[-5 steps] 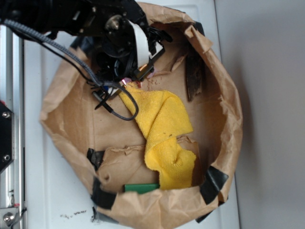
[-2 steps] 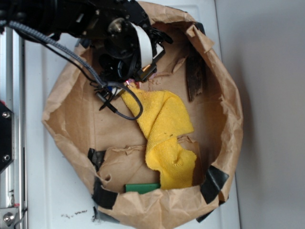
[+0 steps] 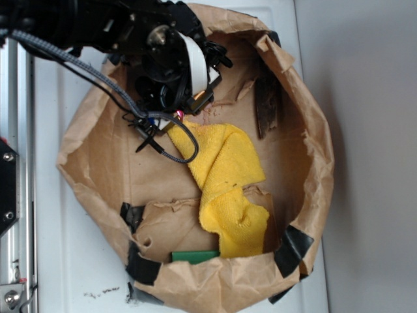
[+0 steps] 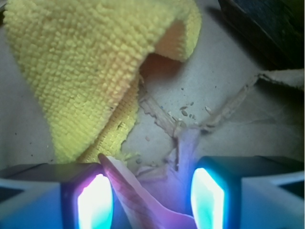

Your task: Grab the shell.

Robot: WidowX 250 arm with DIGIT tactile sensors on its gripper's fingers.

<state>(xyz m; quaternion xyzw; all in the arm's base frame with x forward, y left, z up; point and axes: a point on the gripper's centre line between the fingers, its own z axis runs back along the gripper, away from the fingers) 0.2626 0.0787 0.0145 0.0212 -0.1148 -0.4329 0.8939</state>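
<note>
The shell [image 4: 131, 193] shows in the wrist view as a pale pinkish, red-streaked tapering tail. It lies between my fingers, its point close to the left pad [image 4: 94, 202] and clear of the right pad [image 4: 207, 198]. My gripper [image 4: 150, 200] is open around it, low over the brown paper floor. In the exterior view the gripper [image 3: 189, 107] sits at the upper left of the paper-lined basin, at the top edge of the yellow cloth [image 3: 225, 176]. The black wrist hides nearly all of the shell there.
The yellow cloth [image 4: 81, 71] lies folded just ahead of the left finger. A dark bark strip [image 3: 266, 107] stands at the upper right. A green block [image 3: 194, 256] lies at the near wall. Crumpled paper walls [image 3: 316, 150] with black tape ring the floor.
The gripper has shifted slightly to the right and settled closer to the cloth's top edge. Cloth, bark strip and green block have not moved.
</note>
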